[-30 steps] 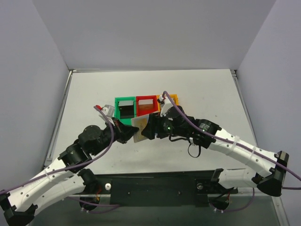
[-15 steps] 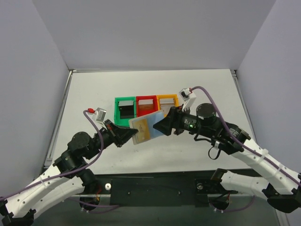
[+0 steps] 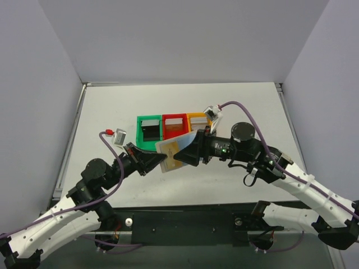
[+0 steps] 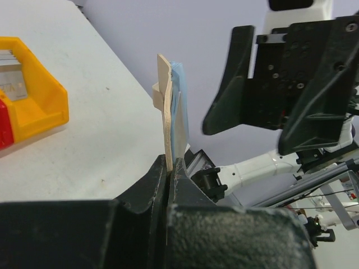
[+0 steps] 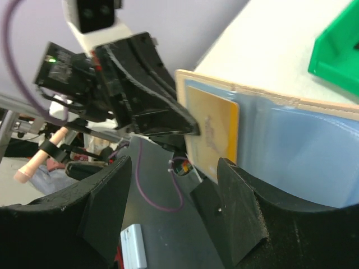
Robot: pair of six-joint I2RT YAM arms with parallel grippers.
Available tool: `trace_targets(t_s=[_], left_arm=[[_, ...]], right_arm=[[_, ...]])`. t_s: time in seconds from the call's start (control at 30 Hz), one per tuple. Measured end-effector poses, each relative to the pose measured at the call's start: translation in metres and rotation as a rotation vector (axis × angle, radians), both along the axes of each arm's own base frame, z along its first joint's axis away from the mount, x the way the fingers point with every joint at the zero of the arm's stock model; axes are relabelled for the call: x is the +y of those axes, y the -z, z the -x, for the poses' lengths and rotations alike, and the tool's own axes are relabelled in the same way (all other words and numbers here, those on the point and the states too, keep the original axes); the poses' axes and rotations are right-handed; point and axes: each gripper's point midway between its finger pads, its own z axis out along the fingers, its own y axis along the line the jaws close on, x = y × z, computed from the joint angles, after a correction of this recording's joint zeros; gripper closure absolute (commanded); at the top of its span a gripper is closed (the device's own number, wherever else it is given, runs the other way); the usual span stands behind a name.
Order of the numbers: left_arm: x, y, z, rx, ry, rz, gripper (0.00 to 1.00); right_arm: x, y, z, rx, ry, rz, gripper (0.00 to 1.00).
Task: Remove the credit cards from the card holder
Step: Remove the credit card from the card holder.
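Noted left fingers (image 4: 175,185) pressed together on the lower edge of the card holder (image 4: 167,95), pinching it upright, with tan cover and blue panels edge-on in the left wrist view. Noted right fingers (image 3: 185,156) spread and gripping nothing, tips just beside the holder's open blue face, with a yellow card (image 5: 212,130) in a sleeve there. Placed the card holder off the desk (image 3: 112,112), just on the near side of the red bin (image 3: 175,125); left fingers near-left of that bin, right fingers near-right. Judged step in hand: lining up to pull a card. Expect next move to need the right fingers eased onto the card's free edge, closed on the card alone, then drawn away along the sleeve against the left pinch. Cannot confirm further cards behind the yellow one.
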Motion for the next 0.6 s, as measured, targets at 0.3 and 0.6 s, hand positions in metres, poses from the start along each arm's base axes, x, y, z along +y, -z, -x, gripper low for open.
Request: trace_targets(t_s=[0.3, 0.6], left_arm=[[-0.005, -0.007, 0.007, -0.004, 0.052, 0.065, 1.00], [-0.006, -0.011, 0.009, -0.007, 0.062, 0.089, 1.00]], right_arm=[[0.011, 0.023, -0.003, 0.050, -0.016, 0.032, 0.42], [0.012, 0.019, -0.003, 0.046, -0.021, 0.011, 0.47]])
